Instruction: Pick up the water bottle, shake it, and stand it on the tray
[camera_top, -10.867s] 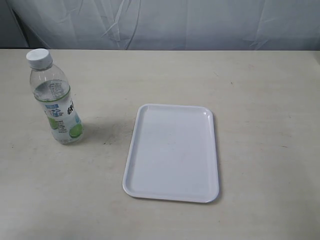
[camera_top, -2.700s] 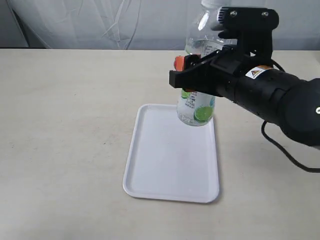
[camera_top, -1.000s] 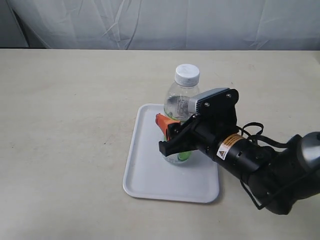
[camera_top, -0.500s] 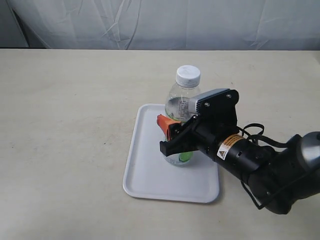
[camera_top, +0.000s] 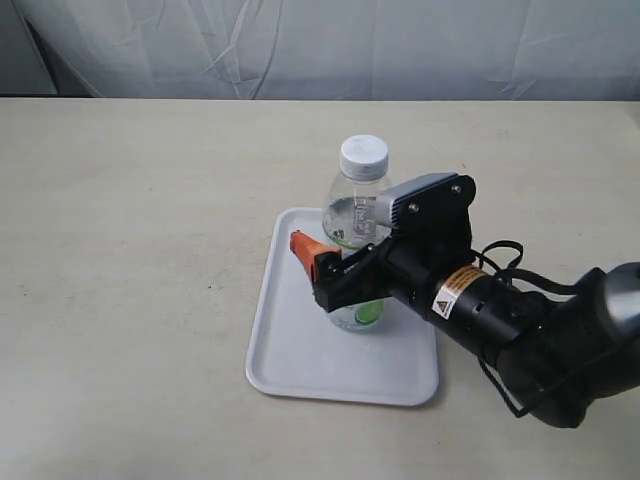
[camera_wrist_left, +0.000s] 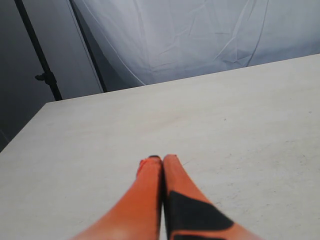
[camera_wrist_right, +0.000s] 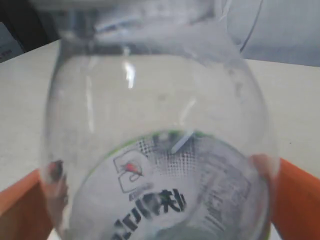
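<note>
- Now R gripper (camera_top: 340, 262) sits round water bottle (camera_top: 355, 200), orange fingers (camera_wrist_right: 295, 200) spread either side, near one looks clear of it.
- Bottle upright on tray (camera_top: 290, 350).
- L gripper (camera_wrist_left: 159, 159) pinched together, empty, over table (camera_wrist_left: 250, 125).

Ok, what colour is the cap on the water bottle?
White. The cap on the water bottle shows best in the exterior view.

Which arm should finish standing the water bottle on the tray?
Right. The right gripper has its fingers on either side of the water bottle, whose base is on the tray. The left gripper is shut, and its wrist view shows no bottle.
</note>
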